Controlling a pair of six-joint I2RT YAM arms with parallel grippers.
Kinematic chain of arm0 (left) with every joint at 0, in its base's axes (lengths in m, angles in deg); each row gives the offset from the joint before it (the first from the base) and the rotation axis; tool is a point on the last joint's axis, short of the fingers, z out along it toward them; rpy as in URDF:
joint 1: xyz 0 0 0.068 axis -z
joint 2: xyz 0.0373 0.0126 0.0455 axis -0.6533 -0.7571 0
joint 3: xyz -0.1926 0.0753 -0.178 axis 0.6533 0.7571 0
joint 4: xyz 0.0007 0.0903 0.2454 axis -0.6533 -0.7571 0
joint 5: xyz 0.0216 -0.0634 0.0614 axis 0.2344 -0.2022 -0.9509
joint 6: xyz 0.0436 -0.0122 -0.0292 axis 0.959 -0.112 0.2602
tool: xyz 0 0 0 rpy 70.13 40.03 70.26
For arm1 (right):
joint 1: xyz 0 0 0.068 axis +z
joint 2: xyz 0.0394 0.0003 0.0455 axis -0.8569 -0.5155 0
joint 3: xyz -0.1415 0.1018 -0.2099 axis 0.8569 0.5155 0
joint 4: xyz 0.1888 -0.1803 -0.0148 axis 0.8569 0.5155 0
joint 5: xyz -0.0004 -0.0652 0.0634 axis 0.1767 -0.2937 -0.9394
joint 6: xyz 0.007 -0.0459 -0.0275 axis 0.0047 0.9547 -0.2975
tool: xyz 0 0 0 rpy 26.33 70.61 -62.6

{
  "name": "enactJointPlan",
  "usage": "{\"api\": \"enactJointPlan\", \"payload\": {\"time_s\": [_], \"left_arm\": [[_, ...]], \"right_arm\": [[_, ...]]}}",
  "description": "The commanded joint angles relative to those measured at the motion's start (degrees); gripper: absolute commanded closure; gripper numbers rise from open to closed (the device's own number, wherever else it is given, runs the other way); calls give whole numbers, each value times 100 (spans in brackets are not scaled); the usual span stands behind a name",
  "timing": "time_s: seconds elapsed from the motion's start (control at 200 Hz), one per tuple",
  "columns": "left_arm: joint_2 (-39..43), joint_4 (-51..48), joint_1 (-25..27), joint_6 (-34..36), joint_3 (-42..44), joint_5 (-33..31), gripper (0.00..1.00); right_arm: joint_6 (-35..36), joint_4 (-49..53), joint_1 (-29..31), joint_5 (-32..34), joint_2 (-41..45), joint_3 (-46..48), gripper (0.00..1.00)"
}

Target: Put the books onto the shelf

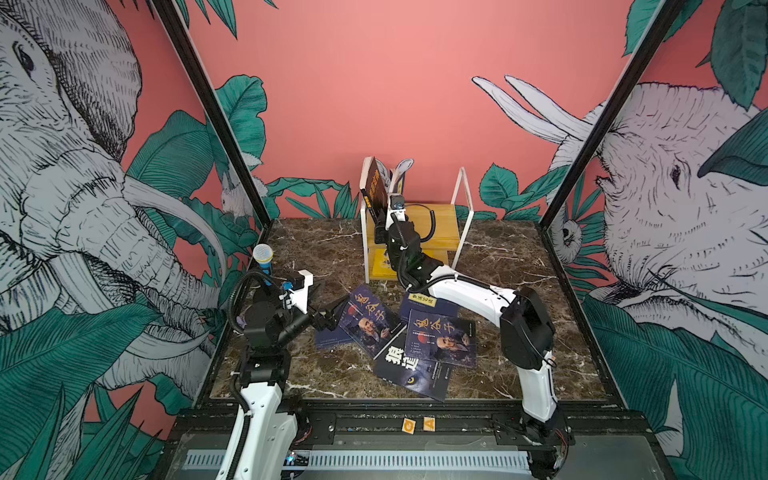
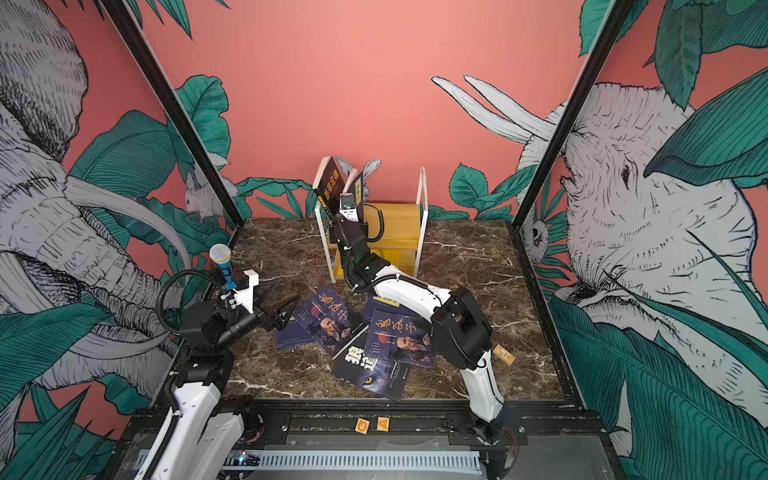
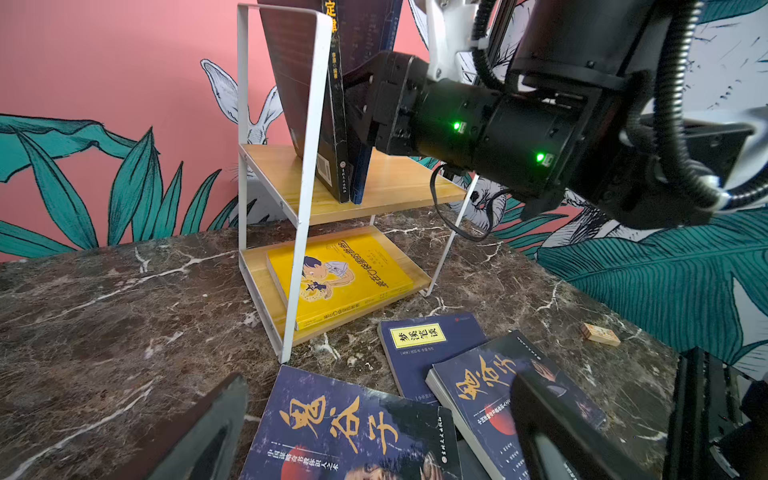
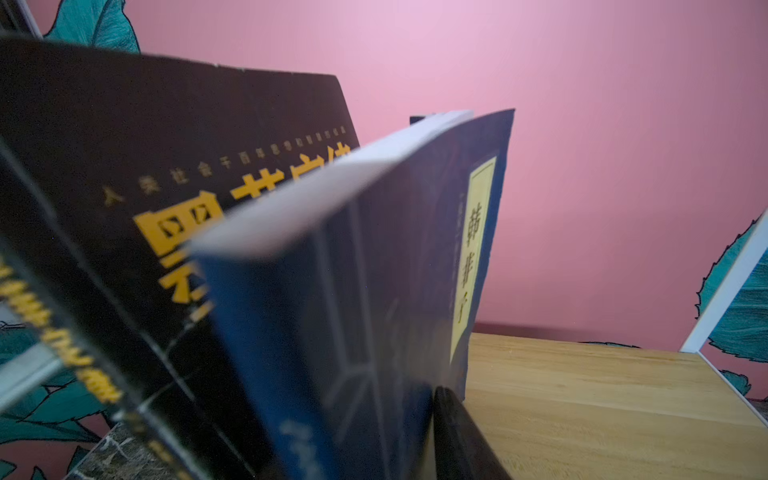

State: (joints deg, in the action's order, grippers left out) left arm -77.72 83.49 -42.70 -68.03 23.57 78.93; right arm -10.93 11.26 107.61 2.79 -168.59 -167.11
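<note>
On the shelf's (image 1: 442, 222) upper board (image 4: 602, 395) a navy book (image 4: 374, 291) stands tilted against a brownish-black book (image 4: 166, 166). My right gripper (image 3: 359, 110) straddles the navy one. One finger (image 4: 457, 432) shows just off its cover; the other is hidden, so the gripper reads as open. Several books lie in a loose pile on the marble. They are two purple portrait ones (image 1: 368, 326) (image 1: 442, 336), a black wolf-eye one (image 1: 411, 370) and two navy ones (image 1: 424, 303) (image 1: 328, 338). My left gripper (image 1: 329, 316) hangs open and empty over the left purple book (image 3: 353, 424).
A yellow cartoon-cover book (image 3: 345, 278) lies flat on the shelf's lower board. A toy microphone (image 1: 263, 257) stands at the table's left edge. Near the right arm lies a small wooden block (image 2: 504, 354). The right arm stretches across the pile toward the shelf.
</note>
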Motion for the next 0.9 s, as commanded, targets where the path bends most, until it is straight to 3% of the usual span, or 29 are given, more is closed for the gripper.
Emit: {"api": "enactJointPlan", "payload": {"time_s": [0.0, 0.645, 0.895], "left_arm": [[-4, -85, 1, 145, -21, 37, 1], [63, 80, -3, 54, 48, 23, 1], [85, 91, -6, 53, 48, 34, 0]], "right_arm": [[102, -244, 18, -280, 374, 46, 57], [643, -160, 180, -1364, 605, 307, 55], [611, -109, 304, -1555, 1156, 1100, 54]]}}
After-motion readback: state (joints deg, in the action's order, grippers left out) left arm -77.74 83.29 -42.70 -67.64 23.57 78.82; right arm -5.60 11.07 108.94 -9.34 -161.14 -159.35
